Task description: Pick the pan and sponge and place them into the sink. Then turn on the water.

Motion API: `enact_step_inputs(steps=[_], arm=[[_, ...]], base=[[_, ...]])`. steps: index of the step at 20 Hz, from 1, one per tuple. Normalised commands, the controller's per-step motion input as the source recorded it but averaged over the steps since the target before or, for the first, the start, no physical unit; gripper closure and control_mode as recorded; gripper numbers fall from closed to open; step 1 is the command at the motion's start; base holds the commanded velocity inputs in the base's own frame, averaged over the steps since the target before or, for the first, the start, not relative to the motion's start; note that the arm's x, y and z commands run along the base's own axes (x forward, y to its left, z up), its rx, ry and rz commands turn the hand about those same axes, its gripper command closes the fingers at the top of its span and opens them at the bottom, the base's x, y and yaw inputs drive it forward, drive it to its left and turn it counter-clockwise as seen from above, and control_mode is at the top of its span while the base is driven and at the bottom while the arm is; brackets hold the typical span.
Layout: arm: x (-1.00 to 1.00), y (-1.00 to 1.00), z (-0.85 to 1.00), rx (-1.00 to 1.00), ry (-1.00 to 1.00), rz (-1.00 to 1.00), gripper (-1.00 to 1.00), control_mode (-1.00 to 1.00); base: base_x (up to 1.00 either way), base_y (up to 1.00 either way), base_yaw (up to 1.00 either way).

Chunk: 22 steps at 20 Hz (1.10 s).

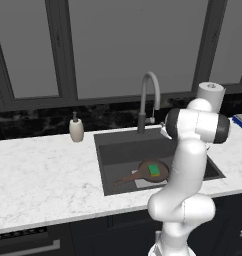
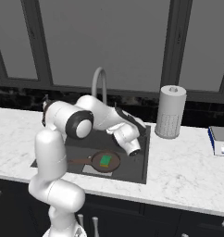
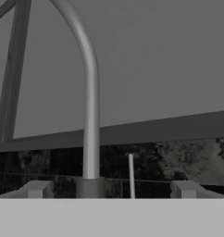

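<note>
faucet (image 3: 90, 115): dead ahead of my gripper (image 3: 109, 189), upright stem, thin lever (image 3: 131, 176) just right of it
gripper: fingers apart, nothing between, base of stem sits btwn them
pan (image 1: 152, 171): in sink (image 1: 108, 145), handle pointing left
sponge (image 1: 154, 170): on pan
water: none seen, I judge tap step pending
surface: white marble counter (image 1: 38, 175), dark windows behind
</note>
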Motion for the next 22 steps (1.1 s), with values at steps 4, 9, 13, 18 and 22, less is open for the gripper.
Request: enact_step_inputs(steps=[4, 9, 13, 18, 22], arm=[[0.12, 0.22, 0.29, 0.00, -0.06, -0.02, -1.00, -1.00], [0.08, 0.00, 0.10, 0.00, -0.06, 0.00, -1.00, -1.00], [0.01, 0.00, 0.00, 0.00, -0.01, 0.00, -1.00, -1.00], [0.10, -0.01, -0.11, 0.00, 0.00, 0.00, -1.00, -1.00], [0.29, 0.00, -0.26, 0.00, 0.00, 0.00, -1.00, -1.00]], base=[[0.00, 0.00, 0.00], [0.00, 0.00, 0.00], [0.00, 0.00, 0.00], [0.00, 0.00, 0.00], [0.00, 0.00, 0.00]])
